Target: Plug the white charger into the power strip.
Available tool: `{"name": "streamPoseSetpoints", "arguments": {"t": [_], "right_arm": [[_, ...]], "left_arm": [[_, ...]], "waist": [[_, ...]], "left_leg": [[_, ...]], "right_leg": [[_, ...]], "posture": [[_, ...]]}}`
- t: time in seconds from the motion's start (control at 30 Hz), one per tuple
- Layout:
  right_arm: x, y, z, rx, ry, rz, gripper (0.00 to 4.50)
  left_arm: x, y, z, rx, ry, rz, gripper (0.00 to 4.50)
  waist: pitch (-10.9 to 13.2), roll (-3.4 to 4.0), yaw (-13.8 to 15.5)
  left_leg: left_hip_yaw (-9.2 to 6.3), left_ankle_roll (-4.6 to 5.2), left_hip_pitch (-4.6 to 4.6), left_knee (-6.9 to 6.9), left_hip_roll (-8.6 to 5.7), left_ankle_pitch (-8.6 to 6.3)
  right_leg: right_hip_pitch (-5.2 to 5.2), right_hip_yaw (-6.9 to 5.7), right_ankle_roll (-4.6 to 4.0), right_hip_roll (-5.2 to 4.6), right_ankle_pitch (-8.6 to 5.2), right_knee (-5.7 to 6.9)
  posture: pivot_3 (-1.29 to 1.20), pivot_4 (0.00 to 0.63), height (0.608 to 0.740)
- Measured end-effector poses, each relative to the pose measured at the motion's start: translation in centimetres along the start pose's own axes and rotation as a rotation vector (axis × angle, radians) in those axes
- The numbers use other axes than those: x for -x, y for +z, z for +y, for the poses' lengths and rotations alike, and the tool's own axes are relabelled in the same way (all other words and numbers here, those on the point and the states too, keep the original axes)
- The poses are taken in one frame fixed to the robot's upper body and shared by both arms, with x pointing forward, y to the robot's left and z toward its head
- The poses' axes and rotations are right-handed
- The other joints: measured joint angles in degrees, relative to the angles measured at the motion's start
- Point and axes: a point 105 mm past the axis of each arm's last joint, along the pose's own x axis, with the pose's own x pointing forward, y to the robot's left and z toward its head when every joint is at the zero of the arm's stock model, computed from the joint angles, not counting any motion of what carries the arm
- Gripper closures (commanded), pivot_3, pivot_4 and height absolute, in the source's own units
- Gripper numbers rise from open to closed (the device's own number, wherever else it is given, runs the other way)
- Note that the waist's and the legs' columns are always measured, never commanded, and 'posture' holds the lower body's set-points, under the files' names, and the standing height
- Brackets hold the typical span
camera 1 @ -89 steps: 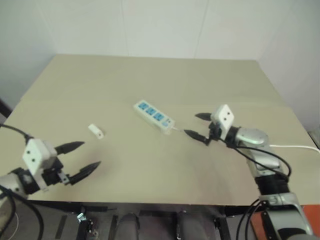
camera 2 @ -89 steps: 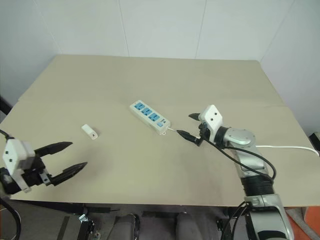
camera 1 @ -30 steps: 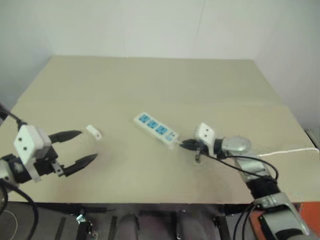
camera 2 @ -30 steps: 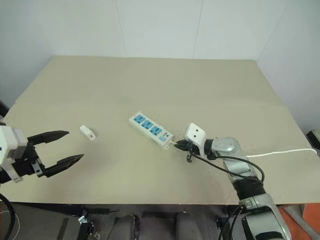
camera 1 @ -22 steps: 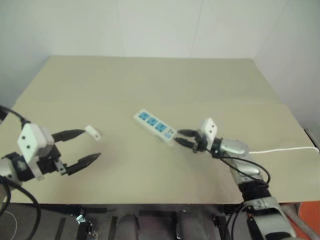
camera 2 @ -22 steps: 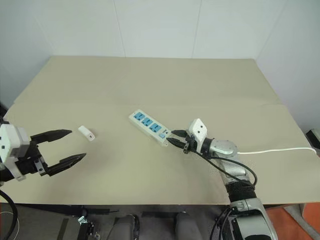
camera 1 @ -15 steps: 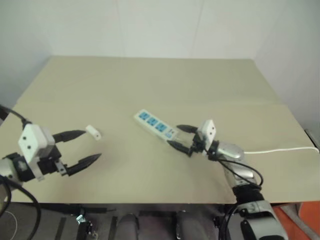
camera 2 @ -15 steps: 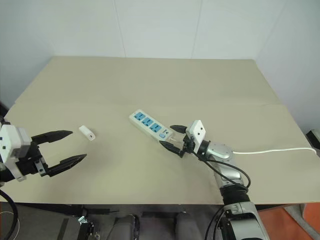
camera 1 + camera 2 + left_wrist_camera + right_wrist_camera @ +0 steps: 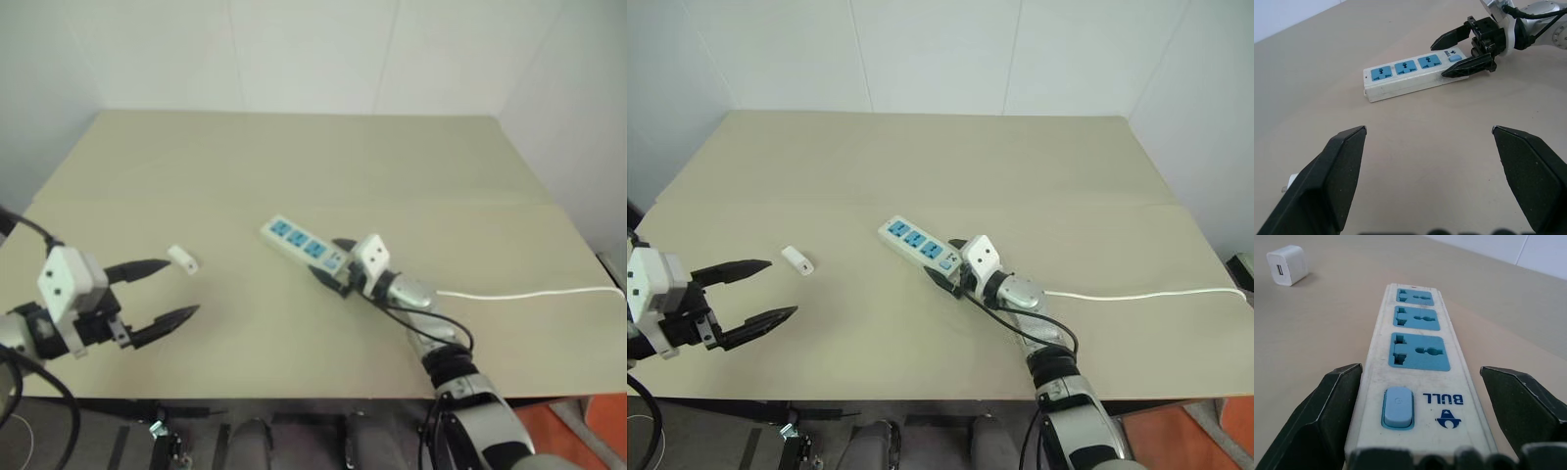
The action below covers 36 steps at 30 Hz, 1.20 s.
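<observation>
The beige surface (image 9: 921, 166) carries all task items. The right arm reaches forward and leftward across it, forearm low and close to level. The right pincer (image 9: 942, 259) stands wide, one finger on each long side of the switch end of the power strip (image 9: 914, 241); whether the fingers touch the housing cannot be told. The left arm is drawn back near the front left corner of the surface, its left pincer (image 9: 749, 293) pointing forward and to the right, wide and holding nothing. The power strip lies flat near the middle of the surface, angled, its thin cord (image 9: 1136, 293) running off to the right. The white charger (image 9: 796, 260) lies loose on the surface, well apart from the strip, just beyond the left pincer's fingertips.
</observation>
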Motion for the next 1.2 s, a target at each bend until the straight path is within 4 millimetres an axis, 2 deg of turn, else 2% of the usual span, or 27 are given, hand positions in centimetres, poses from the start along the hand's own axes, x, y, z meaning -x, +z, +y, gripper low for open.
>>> {"name": "streamPoseSetpoints", "arguments": {"t": [0.2, 0.6, 0.93, 1.2], "right_arm": [[-0.3, -0.2, 0.8, 0.015, 0.047, 0.023, 0.06], [-0.5, -0.4, 0.4, -0.002, 0.050, 0.079, 0.06], [1.1, -0.8, 0.9, -0.048, 0.035, 0.149, 0.06], [1.1, -0.6, 1.4, -0.060, 0.044, 0.156, 0.06]], "left_arm": [[0.0, -0.1, -0.1, 0.003, -0.005, 0.003, 0.00], [0.0, -0.2, -0.1, 0.005, -0.004, 0.005, 0.00], [0.1, -0.4, -0.3, 0.011, -0.001, 0.001, 0.00], [0.0, -0.5, -0.3, 0.003, 0.000, 0.003, 0.00]], "waist": [[-0.06, -0.10, -0.03], [-0.12, -0.20, -0.03], [-0.12, -0.20, 0.20], [-0.12, -0.20, 0.02]], "left_leg": [[0.01, 0.00, 0.01, -0.01, 0.01, 0.00], [0.03, 0.00, 0.08, -0.02, 0.03, 0.00], [0.12, -0.01, -0.01, -0.03, 0.03, -0.01], [0.13, -0.01, -0.04, -0.06, 0.03, -0.01]], "right_leg": [[0.01, 0.01, 0.00, 0.00, 0.00, -0.01], [0.06, 0.03, 0.00, 0.02, 0.00, 0.00], [-0.02, 0.05, 0.00, -0.02, -0.01, -0.04], [-0.08, 0.07, 0.01, 0.00, -0.01, -0.04]], "posture": [[0.00, 0.150, 0.740], [0.00, 0.150, 0.740], [0.00, 0.150, 0.740], [0.00, 0.150, 0.740]]}}
